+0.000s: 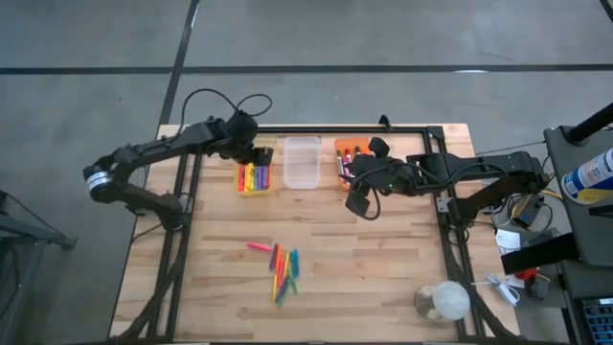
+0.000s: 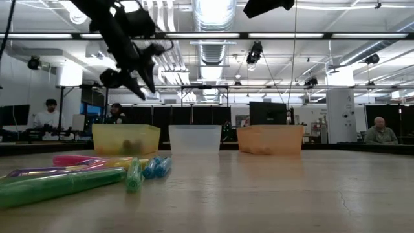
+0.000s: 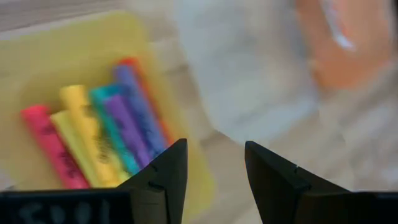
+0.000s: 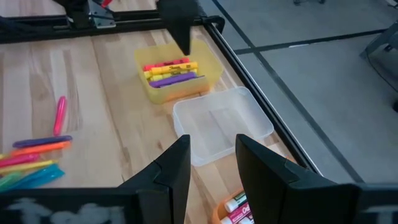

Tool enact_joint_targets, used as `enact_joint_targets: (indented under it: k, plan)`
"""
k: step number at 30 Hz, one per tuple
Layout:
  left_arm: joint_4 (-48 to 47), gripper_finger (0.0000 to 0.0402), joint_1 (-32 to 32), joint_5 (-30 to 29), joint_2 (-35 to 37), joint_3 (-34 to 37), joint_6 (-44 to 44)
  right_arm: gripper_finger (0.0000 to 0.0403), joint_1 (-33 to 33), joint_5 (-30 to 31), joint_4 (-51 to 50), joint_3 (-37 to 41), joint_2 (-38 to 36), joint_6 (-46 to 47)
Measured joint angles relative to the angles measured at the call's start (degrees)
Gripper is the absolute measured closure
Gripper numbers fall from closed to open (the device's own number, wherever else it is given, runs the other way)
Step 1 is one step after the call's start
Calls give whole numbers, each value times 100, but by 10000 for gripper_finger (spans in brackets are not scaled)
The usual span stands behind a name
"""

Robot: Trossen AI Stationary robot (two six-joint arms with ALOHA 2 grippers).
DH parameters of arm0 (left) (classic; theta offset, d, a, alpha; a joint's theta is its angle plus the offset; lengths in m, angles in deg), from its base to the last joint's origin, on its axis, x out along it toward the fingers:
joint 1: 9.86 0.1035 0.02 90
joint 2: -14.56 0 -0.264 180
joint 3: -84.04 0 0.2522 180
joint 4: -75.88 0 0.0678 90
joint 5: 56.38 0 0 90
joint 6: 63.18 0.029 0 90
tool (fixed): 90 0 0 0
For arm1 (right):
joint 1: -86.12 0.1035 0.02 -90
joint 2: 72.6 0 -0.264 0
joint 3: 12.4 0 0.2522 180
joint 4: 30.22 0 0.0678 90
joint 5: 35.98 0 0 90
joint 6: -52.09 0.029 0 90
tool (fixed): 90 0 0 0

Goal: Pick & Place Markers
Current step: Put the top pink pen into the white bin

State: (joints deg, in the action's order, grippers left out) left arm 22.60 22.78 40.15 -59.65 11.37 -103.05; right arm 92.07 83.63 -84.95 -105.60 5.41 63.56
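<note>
Several coloured markers (image 1: 282,268) lie loose in a heap on the near middle of the table, a pink one (image 1: 259,247) a little apart. More markers (image 3: 99,134) lie inside the yellow bin (image 1: 254,178), and white-bodied ones (image 4: 239,208) lie in the orange bin (image 1: 348,156). My left gripper (image 3: 214,158) hovers open and empty above the yellow bin's right edge; the low view shows it (image 2: 132,74) well above the bin. My right gripper (image 4: 211,152) is open and empty, raised beside the orange bin (image 1: 362,196).
A clear bin (image 1: 301,163) stands between the yellow and orange bins, with nothing in it. Dark frame rails (image 1: 316,129) run along the table's far edge and sides. A clear round object (image 1: 442,302) sits at the near right corner. People (image 2: 378,133) sit in the room behind.
</note>
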Motion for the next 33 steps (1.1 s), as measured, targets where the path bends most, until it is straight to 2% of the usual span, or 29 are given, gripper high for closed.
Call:
enact_joint_targets:
  k: [8,10,13,17,24,33]
  plan:
    - [-231,248,-1802,-45,602,2,496,282,2,-2,-26,6,-2,26]
    - [-391,248,-2308,-160,647,2,827,282,2,-2,-26,6,-2,163]
    - [-845,248,-2882,-298,599,6,857,282,2,-2,-24,6,-2,342]
    - [-1169,248,-3402,-376,439,12,758,282,2,-2,-24,6,-2,466]
    - [-990,248,-4173,-513,-62,212,1213,282,2,-2,-23,37,-2,508]
    - [-803,248,-4483,-765,-645,495,2012,282,57,-4,-22,83,-2,803]
